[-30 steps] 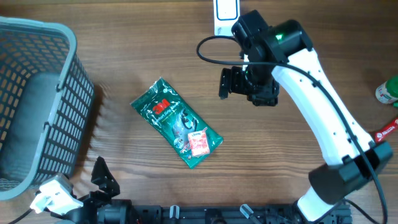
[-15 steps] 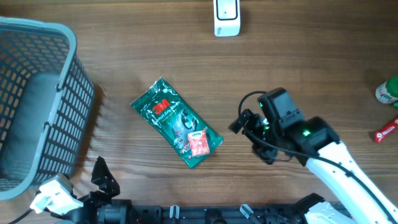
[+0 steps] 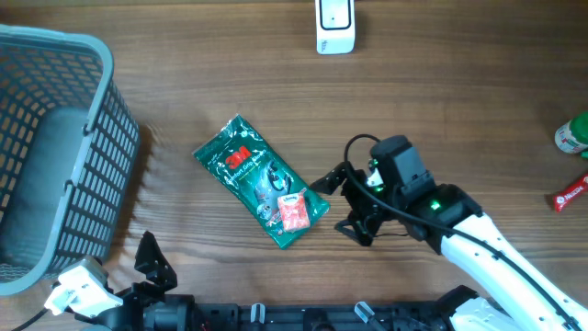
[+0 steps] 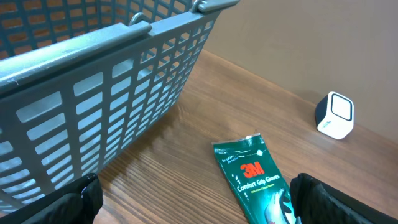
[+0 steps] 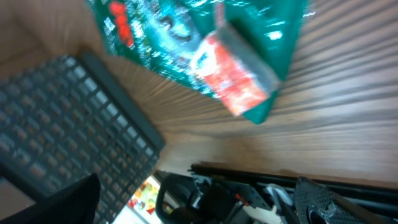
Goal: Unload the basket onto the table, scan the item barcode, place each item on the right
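Glove packet (image 3: 260, 180) lies flat just beside the right hand (image 3: 331, 204), whose spread fingers face the end away from its red logo.

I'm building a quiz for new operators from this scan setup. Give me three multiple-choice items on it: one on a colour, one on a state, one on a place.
1. What is the main colour of the 3M glove packet?
A. blue
B. yellow
C. green

2. How is the right gripper?
A. open, holding nothing
B. shut on the packet
C. shut, empty

3. Where is the white barcode scanner?
A. on the packet
B. at the top edge of the overhead view, apart from the packet
C. between the right gripper's fingers

Answers:
1 C: green foil with a red logo.
2 A: its fingers stand spread near the packet's end.
3 B: it stands alone there.
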Controlling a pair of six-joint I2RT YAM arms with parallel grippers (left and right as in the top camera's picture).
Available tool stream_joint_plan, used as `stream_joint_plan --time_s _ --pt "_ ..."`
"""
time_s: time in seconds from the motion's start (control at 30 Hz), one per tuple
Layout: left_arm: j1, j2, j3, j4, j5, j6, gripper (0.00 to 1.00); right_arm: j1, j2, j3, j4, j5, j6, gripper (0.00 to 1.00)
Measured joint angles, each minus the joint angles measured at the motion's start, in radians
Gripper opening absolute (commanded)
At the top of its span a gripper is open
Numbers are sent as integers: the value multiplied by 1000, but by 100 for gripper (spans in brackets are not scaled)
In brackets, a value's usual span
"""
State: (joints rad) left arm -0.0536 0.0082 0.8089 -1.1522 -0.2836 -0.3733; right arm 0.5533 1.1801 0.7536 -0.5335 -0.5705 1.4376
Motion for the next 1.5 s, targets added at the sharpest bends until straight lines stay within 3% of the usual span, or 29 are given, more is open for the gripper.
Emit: stream_joint_plan --time_s 0.1,0.27,0.43,0.53,0.67,1.03,1.17,1.33,1.5 --pt "0 0 0 0 0 0 100 91 34 -2 118 -3 43 99" --pt "0 0 0 0 0 0 100 159 125 -2 141 33 157 94" --pt "0 0 0 0 0 0 100 159 163 -3 184 32 182 88" --pt "0 0 0 0 0 0 100 159 163 -3 181 32 183 75" --pt "0 0 0 0 0 0 100 159 218 -6 63 53 212 74" --pt "0 0 0 0 0 0 100 159 415 -7 191 59 305 64" --pt "0 0 0 0 0 0 100 159 468 -7 201 58 306 49" --pt "0 0 0 0 0 0 100 159 483 1 217 59 313 4" --pt "0 0 0 0 0 0 100 159 483 3 215 59 312 4"
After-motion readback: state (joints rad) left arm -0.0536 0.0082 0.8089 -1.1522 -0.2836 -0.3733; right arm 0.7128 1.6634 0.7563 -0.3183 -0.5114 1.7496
